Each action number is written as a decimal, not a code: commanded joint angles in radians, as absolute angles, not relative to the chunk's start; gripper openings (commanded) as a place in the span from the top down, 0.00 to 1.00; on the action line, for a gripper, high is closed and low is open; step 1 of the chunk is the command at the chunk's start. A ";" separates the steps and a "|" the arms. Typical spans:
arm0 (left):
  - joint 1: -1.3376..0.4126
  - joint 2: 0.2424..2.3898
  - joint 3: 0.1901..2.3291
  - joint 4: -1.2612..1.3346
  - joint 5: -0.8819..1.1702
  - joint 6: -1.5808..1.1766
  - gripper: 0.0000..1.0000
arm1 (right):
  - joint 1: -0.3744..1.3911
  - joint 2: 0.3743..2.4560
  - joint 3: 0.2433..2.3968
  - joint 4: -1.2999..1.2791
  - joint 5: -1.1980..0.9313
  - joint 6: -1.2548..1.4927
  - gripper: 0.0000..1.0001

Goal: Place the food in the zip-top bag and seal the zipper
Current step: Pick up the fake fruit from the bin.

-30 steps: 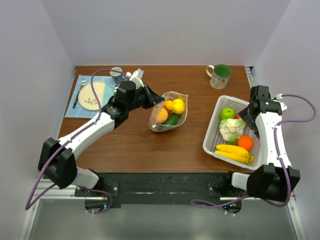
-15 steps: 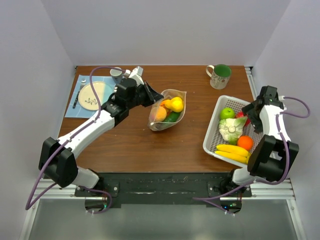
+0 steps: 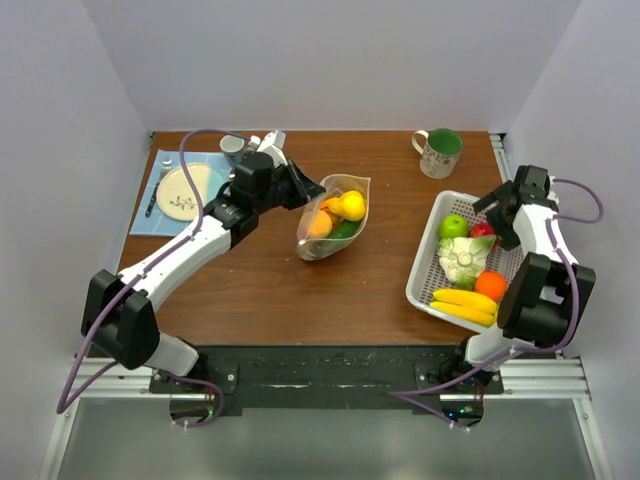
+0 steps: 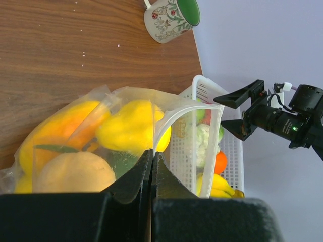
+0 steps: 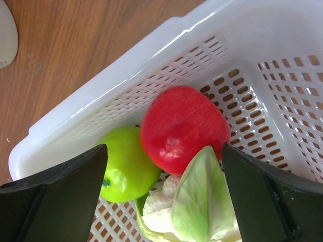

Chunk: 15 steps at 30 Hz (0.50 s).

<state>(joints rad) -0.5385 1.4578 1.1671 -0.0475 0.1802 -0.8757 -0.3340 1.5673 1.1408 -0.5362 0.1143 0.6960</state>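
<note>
Two fingers of the left gripper, pressed together, pinch the mouth edge of the zip-top bag and hold it up, open toward the basket. The zipper curves away from the pinch, unsealed. Bag contents: one yellow pear-shaped piece, orange pieces, one green piece. The bag stands mid-table, well apart from the basket.

Two fingers of the right gripper, spread wide and holding nothing, hover over the far end of the white slotted basket. They straddle the red fruit. The green apple sits just beside it, and a cabbage leaf overlaps its near side. Also in the basket: bananas, one orange.

Step in hand, by judgement: fetching the next piece, most likely the red fruit. The next move calls for a descent, a close around the fruit without catching the leaf, a lift clear of the basket wall, and a carry to the bag mouth. Sealing is not yet begun.

Elsewhere on the table: mug, plate.
</note>
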 commanded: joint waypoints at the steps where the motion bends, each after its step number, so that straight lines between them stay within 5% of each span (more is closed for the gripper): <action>1: -0.529 1.462 1.192 0.026 0.196 -0.871 1.00 | -0.318 1.584 1.218 -0.574 0.185 0.643 0.01; 15: -0.505 1.494 1.195 0.043 0.242 -0.864 1.00 | -0.319 1.646 1.178 -0.534 0.244 0.571 0.01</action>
